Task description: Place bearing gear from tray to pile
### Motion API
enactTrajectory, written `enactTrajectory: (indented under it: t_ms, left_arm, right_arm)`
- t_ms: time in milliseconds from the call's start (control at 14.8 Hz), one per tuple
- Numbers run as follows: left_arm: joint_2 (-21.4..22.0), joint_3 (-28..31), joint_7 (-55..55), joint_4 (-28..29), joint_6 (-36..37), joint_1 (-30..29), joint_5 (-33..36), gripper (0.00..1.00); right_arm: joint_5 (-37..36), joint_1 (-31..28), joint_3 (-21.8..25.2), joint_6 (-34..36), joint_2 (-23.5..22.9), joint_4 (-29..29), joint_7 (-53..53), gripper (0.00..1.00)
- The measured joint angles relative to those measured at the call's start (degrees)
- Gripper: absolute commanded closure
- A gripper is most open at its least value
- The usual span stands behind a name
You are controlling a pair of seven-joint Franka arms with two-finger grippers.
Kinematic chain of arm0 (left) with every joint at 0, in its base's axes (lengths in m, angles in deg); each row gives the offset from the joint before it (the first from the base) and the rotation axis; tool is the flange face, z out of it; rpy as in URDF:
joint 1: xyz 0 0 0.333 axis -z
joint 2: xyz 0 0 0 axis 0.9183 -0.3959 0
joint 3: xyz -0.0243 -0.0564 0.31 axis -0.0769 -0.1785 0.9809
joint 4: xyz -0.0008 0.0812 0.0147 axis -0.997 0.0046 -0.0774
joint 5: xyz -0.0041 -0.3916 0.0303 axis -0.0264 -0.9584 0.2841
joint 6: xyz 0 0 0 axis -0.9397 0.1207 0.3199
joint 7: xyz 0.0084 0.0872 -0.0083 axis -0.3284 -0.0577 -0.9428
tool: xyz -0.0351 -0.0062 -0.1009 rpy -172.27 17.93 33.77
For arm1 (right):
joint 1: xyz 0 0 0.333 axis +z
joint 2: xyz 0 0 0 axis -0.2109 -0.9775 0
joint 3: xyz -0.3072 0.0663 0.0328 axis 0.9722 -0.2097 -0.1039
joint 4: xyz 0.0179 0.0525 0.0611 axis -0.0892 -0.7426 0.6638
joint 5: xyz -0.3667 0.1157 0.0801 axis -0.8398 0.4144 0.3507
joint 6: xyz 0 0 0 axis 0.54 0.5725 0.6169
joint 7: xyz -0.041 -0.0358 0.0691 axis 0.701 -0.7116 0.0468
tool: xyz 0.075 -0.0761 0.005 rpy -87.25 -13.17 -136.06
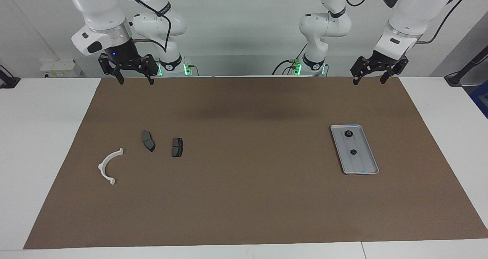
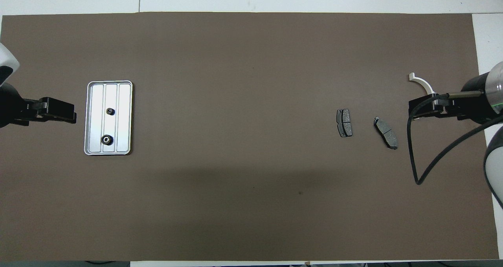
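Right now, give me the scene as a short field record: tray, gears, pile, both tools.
tray: silver tray, toward the left arm's end of the table
gears: two small black bearing gears in the tray, one nearer to the robots, the other farther
pile: white bracket and two dark pads, toward the right arm's end
left tool: open, raised, holding nothing
right tool: open, raised, holding nothing
task state: no gear moved yet

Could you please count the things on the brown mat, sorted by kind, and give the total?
Silver tray: 1
Black bearing gears in the tray: 2
Dark grey brake pads: 2
White curved bracket: 1
Total: 6
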Motion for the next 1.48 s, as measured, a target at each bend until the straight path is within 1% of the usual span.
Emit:
enactTrajectory:
  t_ms: [337, 404, 472, 539, 674, 741, 809, 943, 1145, 1280, 1482]
  left_arm:
    - [0.1, 0.3, 0.0, 0.6, 0.0, 0.0, 0.0, 0.01]
    - [0.3, 0.5, 0.0, 1.5, -0.1, 0.0, 0.0, 0.02]
    - [1.1, 0.7, 0.0, 3.5, -1.3, -0.1, 0.0, 0.05]
    - [2.4, 0.9, 0.0, 7.1, -4.7, -0.3, 0.0, 0.05]
    - [5.2, 1.2, 1.1, 16.9, -14.0, -1.5, 0.0, 0.05]
    - [5.8, 1.3, 2.9, 21.7, -18.7, -2.4, 0.0, 0.05]
    - [5.4, 1.4, 4.4, 25.4, -22.9, -3.4, 0.0, 0.05]
    - [2.1, 1.5, 6.3, 29.6, -30.3, -5.1, 0.0, 0.05]
    - [-4.9, 1.5, 6.7, 30.2, -38.6, -5.9, 0.0, 0.06]
    - [-8.4, 1.5, 6.7, 30.1, -41.9, -6.0, 0.0, 0.08]
    - [-11.3, 1.4, 6.8, 30.1, -43.5, -6.0, 0.0, 0.13]
  right_arm:
    - [0.0, 0.0, 0.0, 0.0, 0.0, 0.0, 0.0, 0.0]
    - [0.0, 0.0, 0.0, 0.0, 0.0, 0.0, 0.0, 0.0]
    - [0.0, 0.0, 0.0, 0.0, 0.0, 0.0, 0.0, 0.0]
    - [0.0, 0.0, 0.0, 0.0, 0.0, 0.0, 0.0, 0.0]
    - [0.0, 0.0, 0.0, 0.0, 0.0, 0.0, 0.0, 0.0]
    - [0.0, 0.0, 0.0, 0.0, 0.0, 0.0, 0.0, 0.0]
    - [0.0, 0.0, 0.0, 0.0, 0.0, 0.0, 0.0, 0.0]
    - [0.0, 0.0, 0.0, 0.0, 0.0, 0.0, 0.0, 0.0]
    - [0.0, 0.0, 0.0, 0.0, 0.4, 0.0, 0.0, 0.0]
    - [0.0, 0.0, 0.0, 0.0, 0.6, 0.0, 0.0, 0.0]
    - [0.0, 0.0, 0.1, 0.0, 0.7, 0.0, -1.7, 0.0]
